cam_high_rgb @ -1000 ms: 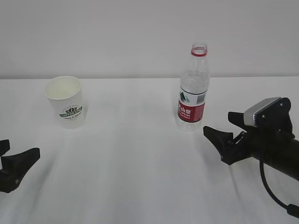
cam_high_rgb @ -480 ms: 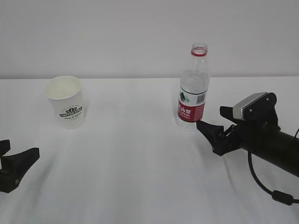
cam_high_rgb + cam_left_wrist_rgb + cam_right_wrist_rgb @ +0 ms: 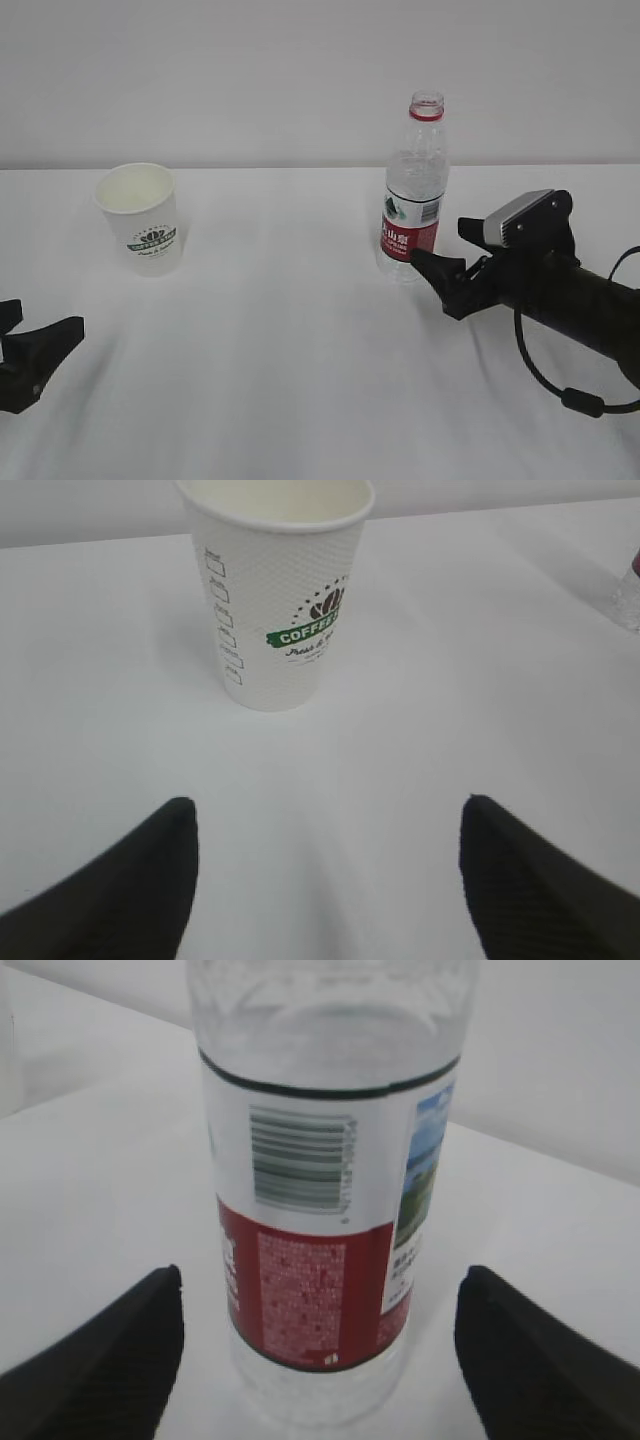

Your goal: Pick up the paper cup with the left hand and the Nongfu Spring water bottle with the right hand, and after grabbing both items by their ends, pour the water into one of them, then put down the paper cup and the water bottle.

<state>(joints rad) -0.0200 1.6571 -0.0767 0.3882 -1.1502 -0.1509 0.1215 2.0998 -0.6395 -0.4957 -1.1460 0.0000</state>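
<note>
White bench [image 3: 300, 380], back edge meets a plain pale wall. Paper cup [image 3: 141, 217] stands upright toward the back left of the bench, green logo facing front; nothing touching it. In the left wrist view the paper cup [image 3: 279, 585] is cut off at the top edge, far rim not visible, inside looks empty as far as can be seen.

Left hand [image 3: 25, 355] sits low at the front left edge of the bench, mostly cropped by the frame; only two dark fingers show, spread apart. Left wrist view confirms: both fingertips [image 3: 130, 885] wide apart, nothing between them, cup well ahead of them, not touched.

Nongfu Spring water bottle [image 3: 413, 190] stands upright right of centre near the back edge, no cap on the neck, red ring visible. Water level hard to read through the ribbed plastic; can't tell how full. In the right wrist view the bottle [image 3: 325, 1190] fills the frame, top cropped, barcode and red label facing camera, base blurred.

Right hand [image 3: 440, 255] reaches in from the right edge, jaws spread wide, near finger tip just beside the bottle's lower label; far finger visible above it, below the camera housing. Contact unclear from outside; in the wrist view the fingers [image 3: 110, 1360] flank the bottle with gaps on both sides, not clamped.
</note>
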